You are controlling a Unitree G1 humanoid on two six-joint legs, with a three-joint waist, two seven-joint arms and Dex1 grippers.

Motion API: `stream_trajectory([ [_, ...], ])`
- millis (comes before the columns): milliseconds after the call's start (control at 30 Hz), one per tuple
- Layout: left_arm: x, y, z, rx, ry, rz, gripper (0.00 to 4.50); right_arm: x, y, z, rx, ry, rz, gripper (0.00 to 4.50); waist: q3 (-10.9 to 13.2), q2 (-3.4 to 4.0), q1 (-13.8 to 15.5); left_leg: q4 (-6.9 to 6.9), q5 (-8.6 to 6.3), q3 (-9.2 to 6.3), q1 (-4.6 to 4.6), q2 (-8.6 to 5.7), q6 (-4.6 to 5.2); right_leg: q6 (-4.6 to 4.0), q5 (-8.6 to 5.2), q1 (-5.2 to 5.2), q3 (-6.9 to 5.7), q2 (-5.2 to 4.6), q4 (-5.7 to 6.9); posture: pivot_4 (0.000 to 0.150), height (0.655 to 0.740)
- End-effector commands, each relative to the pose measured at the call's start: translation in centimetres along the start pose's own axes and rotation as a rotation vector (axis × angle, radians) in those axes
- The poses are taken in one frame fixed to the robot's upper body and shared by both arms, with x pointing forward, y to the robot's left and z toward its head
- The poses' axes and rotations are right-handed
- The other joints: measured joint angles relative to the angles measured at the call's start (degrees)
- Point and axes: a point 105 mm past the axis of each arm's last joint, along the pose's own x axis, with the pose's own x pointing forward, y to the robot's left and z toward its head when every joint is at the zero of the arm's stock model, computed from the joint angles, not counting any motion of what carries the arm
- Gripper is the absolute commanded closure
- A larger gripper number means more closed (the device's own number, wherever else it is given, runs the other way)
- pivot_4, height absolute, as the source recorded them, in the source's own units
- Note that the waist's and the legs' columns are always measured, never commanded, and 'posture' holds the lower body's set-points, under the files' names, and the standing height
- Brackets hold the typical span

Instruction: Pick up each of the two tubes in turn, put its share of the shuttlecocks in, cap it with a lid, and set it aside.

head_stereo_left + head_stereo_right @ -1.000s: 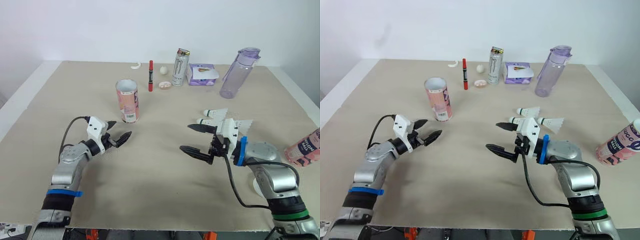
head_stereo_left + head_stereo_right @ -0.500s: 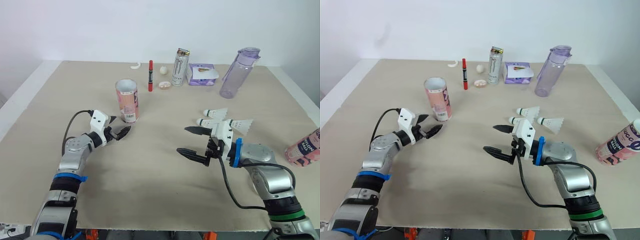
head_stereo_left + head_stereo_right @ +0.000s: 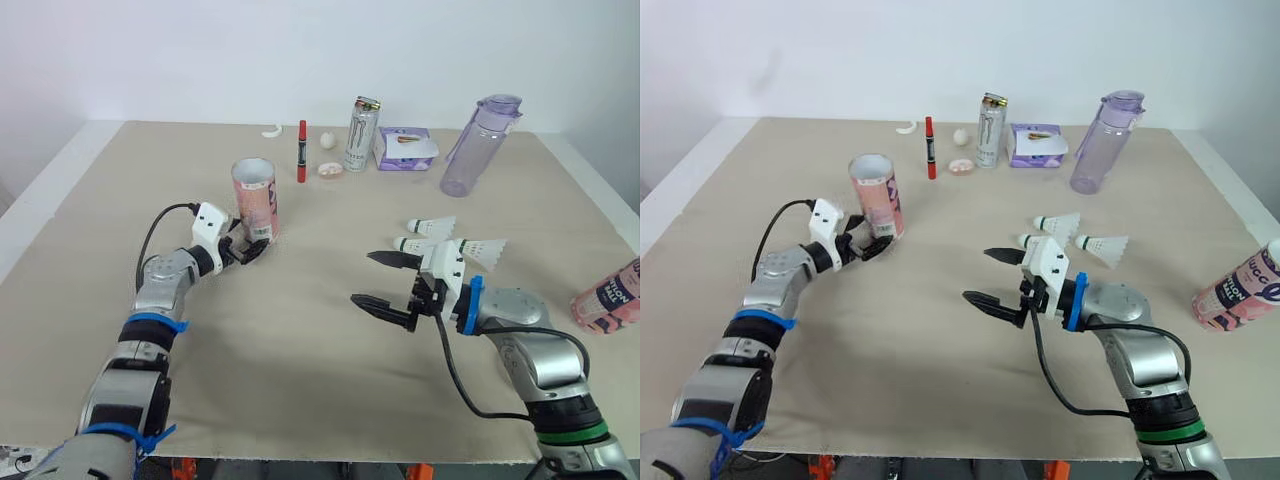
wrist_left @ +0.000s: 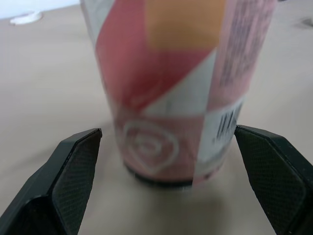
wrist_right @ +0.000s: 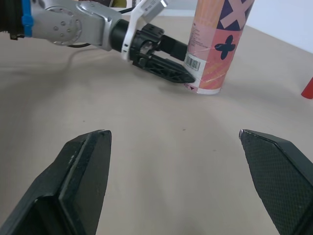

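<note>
The pink tube (image 3: pixel 254 201) stands up straight on the table (image 3: pixel 300 390), on the robot's left side, with its top open. The left gripper (image 3: pixel 248 248) is low down at the bottom of this tube. In the left wrist view its two black fingers (image 4: pixel 73 171) are spread apart, one on each side of the tube, and a little gap shows on both sides, so it is not squeezing the tube. The right gripper (image 3: pixel 362 278) is over the bare middle of the table, well apart from the tube. Its fingers are spread wide and it holds nothing. Three shuttlecocks (image 3: pixel 432 226) lie close together on the table just behind the right gripper. A second pink tube (image 3: pixel 608 293) is at the far right edge of the table and stands upright. At the back of the table are a red marker (image 3: pixel 301 151), an energy drink can (image 3: pixel 361 134), a small purple pack (image 3: pixel 404 148) and a purple water bottle (image 3: pixel 471 145).
</note>
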Motion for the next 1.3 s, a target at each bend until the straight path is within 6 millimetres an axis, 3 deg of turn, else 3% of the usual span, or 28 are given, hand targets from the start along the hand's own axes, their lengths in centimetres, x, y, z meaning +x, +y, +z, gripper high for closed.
stream_trajectory([
  [33,1.0,0.2,1.3,0.041,-0.022,0.009,0.00,-0.2,0.2,1.1,-0.044,-0.023,-0.006,0.02,0.00,0.00,0.00,0.00,0.00,-0.01,0.00,0.00,0.00,0.00,0.00,0.00,0.00,0.00,0.00,0.150,0.7400],
  [467,2.3,0.9,2.2,0.035,-0.027,0.068,0.00,-0.6,0.5,1.1,-0.039,-0.010,-0.041,0.02,0.04,-0.06,0.00,0.00,0.00,-0.04,-0.04,-0.01,0.00,-0.01,0.01,-0.01,-0.02,0.00,0.01,0.150,0.7400],
  [800,2.7,-0.3,2.1,-0.044,-0.056,-0.011,0.00,-0.9,0.9,1.1,-0.028,0.001,-0.052,0.02,0.04,-0.07,0.00,0.00,0.00,-0.06,-0.05,-0.03,0.00,-0.01,0.01,-0.01,-0.02,0.00,0.02,0.150,0.7400],
  [1300,2.8,-0.8,2.2,-0.015,-0.056,-0.047,0.00,-1.0,1.1,1.1,-0.025,0.004,-0.056,0.02,0.04,-0.07,0.00,0.01,0.00,-0.08,-0.05,-0.04,0.00,0.00,0.00,-0.01,-0.02,0.00,0.05,0.150,0.7400],
])
